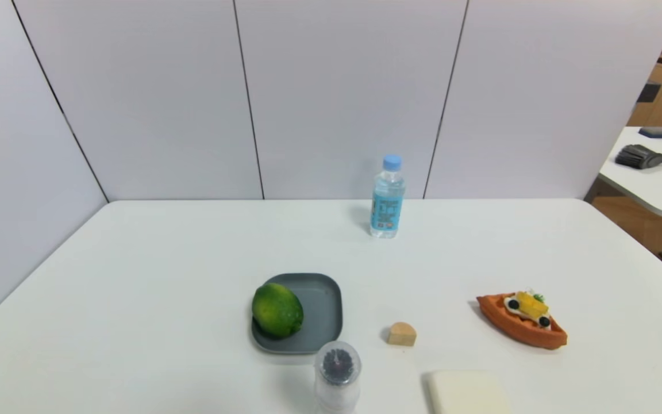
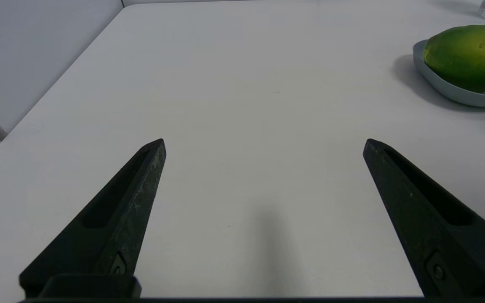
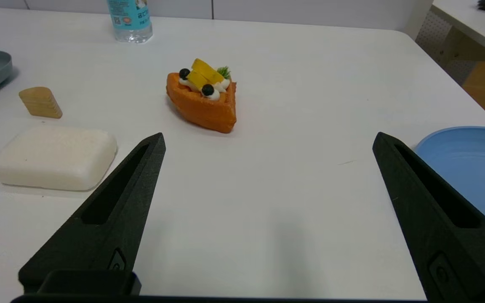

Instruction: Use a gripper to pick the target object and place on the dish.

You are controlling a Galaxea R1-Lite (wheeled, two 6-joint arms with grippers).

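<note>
A glossy green lime-like fruit (image 1: 277,310) lies on the left part of the slate-grey square dish (image 1: 322,305), near the middle of the white table. The left wrist view shows the same fruit (image 2: 470,57) on the dish (image 2: 457,90), well off to one side of my left gripper (image 2: 264,143), which is open over bare table with nothing between its fingers. My right gripper (image 3: 267,139) is also open and empty, low over the table's right side. Neither arm shows in the head view.
A water bottle (image 1: 388,196) stands at the back. A tan wedge block (image 1: 402,334), an orange boat-shaped toy dish (image 1: 522,319), a white pad (image 1: 466,392) and a clear jar (image 1: 338,376) sit near the front. A blue plate (image 3: 474,164) lies by my right gripper.
</note>
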